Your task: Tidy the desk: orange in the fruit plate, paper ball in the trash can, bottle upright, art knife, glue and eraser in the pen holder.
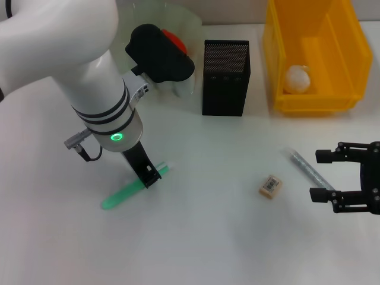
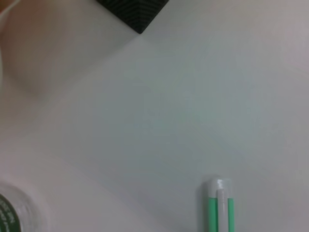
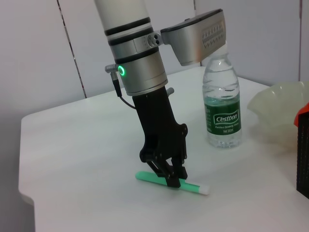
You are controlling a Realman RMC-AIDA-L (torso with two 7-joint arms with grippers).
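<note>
At the lower left of the head view, the left gripper (image 1: pixel 149 176) stands down on the white desk (image 1: pixel 208 237) with its black fingers closing around the green knife (image 1: pixel 122 195), near the end that points up and right. The rest of the knife slants away toward the lower left, flat on the desk. The right wrist view shows this more plainly: the left gripper (image 3: pixel 170 180) has the knife (image 3: pixel 149 177) between its fingertips, green body on one side, white tip on the other.

The right gripper (image 1: pixel 325 176) hangs at the right edge of the head view, its jaws spread wide with nothing between them. Just left of it lies a clear glue stick (image 1: pixel 310 169), and further left, in the lower middle, a small tan eraser (image 1: pixel 269 186).

The black mesh pen holder (image 1: pixel 225 77) stands upper centre. The yellow bin (image 1: pixel 338 71) at the upper right holds the white paper ball (image 1: pixel 297 79). The orange (image 1: pixel 176 40) shows in the pale plate (image 1: pixel 191 24), partly behind the left arm.

Only the right wrist view shows the water bottle (image 3: pixel 221 111) clearly, upright behind the left arm. The left wrist view shows only the knife's white-capped end (image 2: pixel 219 205), a corner of the pen holder (image 2: pixel 135 12) and a bit of the bottle (image 2: pixel 19 212).
</note>
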